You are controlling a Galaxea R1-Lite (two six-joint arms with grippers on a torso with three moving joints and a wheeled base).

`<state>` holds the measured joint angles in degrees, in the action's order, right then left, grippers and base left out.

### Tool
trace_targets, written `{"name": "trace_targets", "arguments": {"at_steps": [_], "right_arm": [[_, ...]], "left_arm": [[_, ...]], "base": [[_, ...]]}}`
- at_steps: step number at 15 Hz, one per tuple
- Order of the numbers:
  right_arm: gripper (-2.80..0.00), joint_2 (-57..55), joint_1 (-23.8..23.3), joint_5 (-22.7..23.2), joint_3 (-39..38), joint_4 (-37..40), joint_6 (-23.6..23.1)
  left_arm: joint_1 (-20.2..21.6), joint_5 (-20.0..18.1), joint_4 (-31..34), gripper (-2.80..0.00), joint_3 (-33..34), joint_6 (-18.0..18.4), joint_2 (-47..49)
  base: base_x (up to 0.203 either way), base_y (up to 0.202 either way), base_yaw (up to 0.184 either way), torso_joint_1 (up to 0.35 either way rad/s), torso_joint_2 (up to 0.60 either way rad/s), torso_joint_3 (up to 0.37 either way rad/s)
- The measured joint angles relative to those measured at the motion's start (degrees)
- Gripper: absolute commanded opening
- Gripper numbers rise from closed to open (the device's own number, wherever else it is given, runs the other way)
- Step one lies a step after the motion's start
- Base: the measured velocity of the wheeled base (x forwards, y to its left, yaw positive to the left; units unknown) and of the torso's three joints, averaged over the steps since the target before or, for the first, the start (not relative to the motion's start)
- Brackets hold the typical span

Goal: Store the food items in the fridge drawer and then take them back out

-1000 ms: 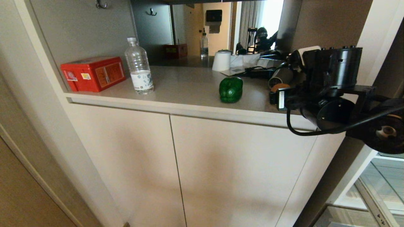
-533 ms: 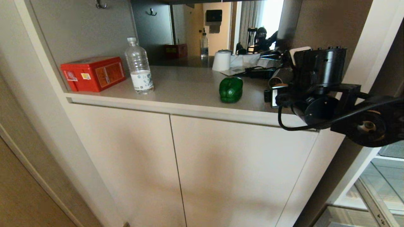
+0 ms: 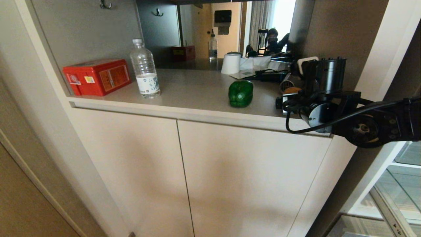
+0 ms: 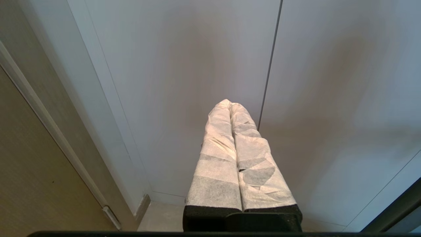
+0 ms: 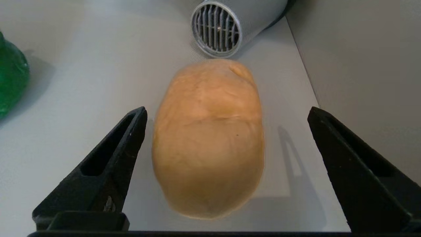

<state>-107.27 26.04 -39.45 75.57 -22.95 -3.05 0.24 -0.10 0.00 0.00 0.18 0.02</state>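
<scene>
Potato point(image 5: 209, 138) lies on the counter point(image 5: 72, 82) between the spread-wide fingers of the right end effector point(image 5: 227, 118), neither finger touching it; this looks like the first pick of the storing step, and the next move calls for closing on it without nudging it toward the grey vented appliance point(image 5: 218, 29) just behind. Bell pepper point(image 3: 240, 93) waits at centre frame in the head view; the potato is mostly hidden there behind the arm, and the fridge drawer point(image 3: 388, 200) is cut off at lower right; the left end effector point(image 4: 232, 108), closed and empty, hangs before the cabinet doors point(image 4: 197, 65).
</scene>
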Motion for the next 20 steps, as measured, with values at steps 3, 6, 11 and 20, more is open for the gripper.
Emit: {"name": "trace_targets", "arguments": {"at_steps": [3, 6, 11, 20], "right_arm": [[0.0, -0.9, 0.0, 0.3, 0.4, -0.1, 0.0], [0.0, -1.5, 0.0, 0.4, 0.5, -0.1, 0.1], [-2.8, -1.9, -0.5, 0.4, 0.5, -0.1, 0.3], [-2.8, 1.4, 0.4, 0.0, -1.4, 0.0, 0.1]], "left_arm": [[0.0, 0.0, 0.0, -2.8, 0.0, 0.0, 0.0], [0.0, 0.0, 0.0, -2.8, 0.0, 0.0, 0.0], [0.0, 0.0, 0.0, -2.8, 0.0, 0.0, 0.0], [0.0, 0.0, 0.0, -2.8, 0.0, 0.0, 0.0]], "base": [[0.0, 0.0, 0.0, 0.0, 0.0, 0.0], [0.0, 0.0, 0.0, 0.0, 0.0, 0.0], [0.0, 0.0, 0.0, 0.0, 0.0, 0.0], [0.0, 0.0, 0.0, 0.0, 0.0, 0.0]]}}
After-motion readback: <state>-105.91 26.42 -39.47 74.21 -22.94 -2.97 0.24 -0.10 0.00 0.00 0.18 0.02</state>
